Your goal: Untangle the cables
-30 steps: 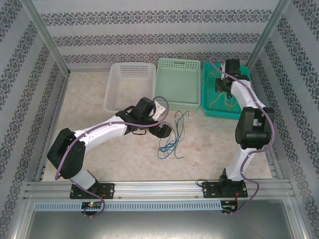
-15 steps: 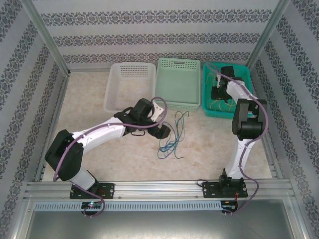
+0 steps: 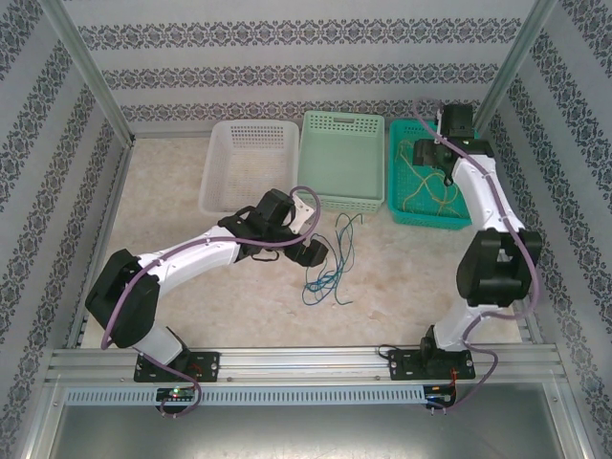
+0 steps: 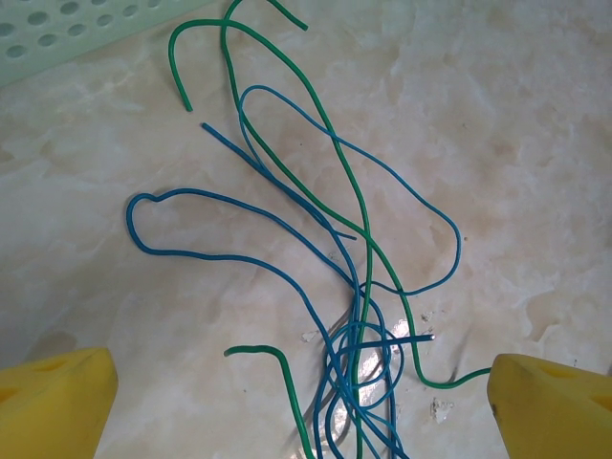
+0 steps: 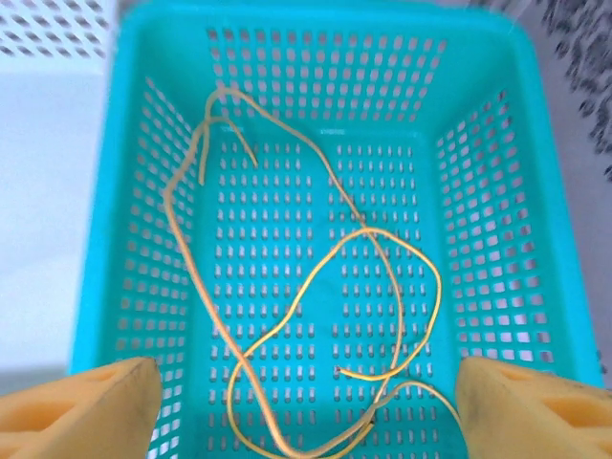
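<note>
Below the right gripper [image 5: 306, 392], whose jaws stand wide and bare, the teal basket [image 5: 316, 14] holds the yellow cables [image 5: 366, 229] in loose crossing loops. Under the left gripper [image 4: 296, 378], even wider, the green cables [image 4: 356, 191] and blue cables [image 4: 220, 256] lie on the table [image 4: 526, 143], tangled between its fingers, long strands running ahead toward the mint basket [image 4: 57, 29]

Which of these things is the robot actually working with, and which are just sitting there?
In the job: yellow cables, lying in the teal basket; green cables and blue cables, tangled on the table.
Just sitting there for now: white basket; light-green basket.
</note>
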Available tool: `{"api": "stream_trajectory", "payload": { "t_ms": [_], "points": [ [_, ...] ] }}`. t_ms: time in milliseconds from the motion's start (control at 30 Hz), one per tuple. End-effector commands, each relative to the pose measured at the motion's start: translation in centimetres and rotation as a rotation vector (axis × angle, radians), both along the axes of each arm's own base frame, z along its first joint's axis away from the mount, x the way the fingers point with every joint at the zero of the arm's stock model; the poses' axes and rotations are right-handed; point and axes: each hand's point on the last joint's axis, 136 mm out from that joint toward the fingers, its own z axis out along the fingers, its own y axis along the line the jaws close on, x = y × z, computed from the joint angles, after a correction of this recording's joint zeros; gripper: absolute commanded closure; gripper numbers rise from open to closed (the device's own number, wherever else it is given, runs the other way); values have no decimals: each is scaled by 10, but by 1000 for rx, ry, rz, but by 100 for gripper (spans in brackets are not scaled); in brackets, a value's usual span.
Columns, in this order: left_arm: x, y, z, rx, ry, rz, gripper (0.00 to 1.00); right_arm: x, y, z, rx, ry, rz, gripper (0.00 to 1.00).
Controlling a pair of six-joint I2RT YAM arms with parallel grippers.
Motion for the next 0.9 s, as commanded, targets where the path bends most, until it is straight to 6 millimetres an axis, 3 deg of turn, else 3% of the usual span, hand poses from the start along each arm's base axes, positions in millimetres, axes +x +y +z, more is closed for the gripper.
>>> {"api": "stream_trajectory", "payload": {
  "t_ms": [0,167,333,533,667,867],
  "points": [
    [3,4,0,-1,-5,28,0,-23,26,-11,-38,60,25,20],
    [0,13,-9,54,13,38,0,-53,67,-11,69,42,95,22],
    [-3,16,-24,80,55,44,0,-99,100,-21,295,72,106,36],
    [-1,15,-33,71,60,69,0,-150,149,-69,387,193,156,39],
    [3,10,-33,80,72,54,0,-157,175,-108,403,260,166,40],
    [2,11,-29,60,66,66,0,-140,195,-144,355,301,169,44]
  ]
}}
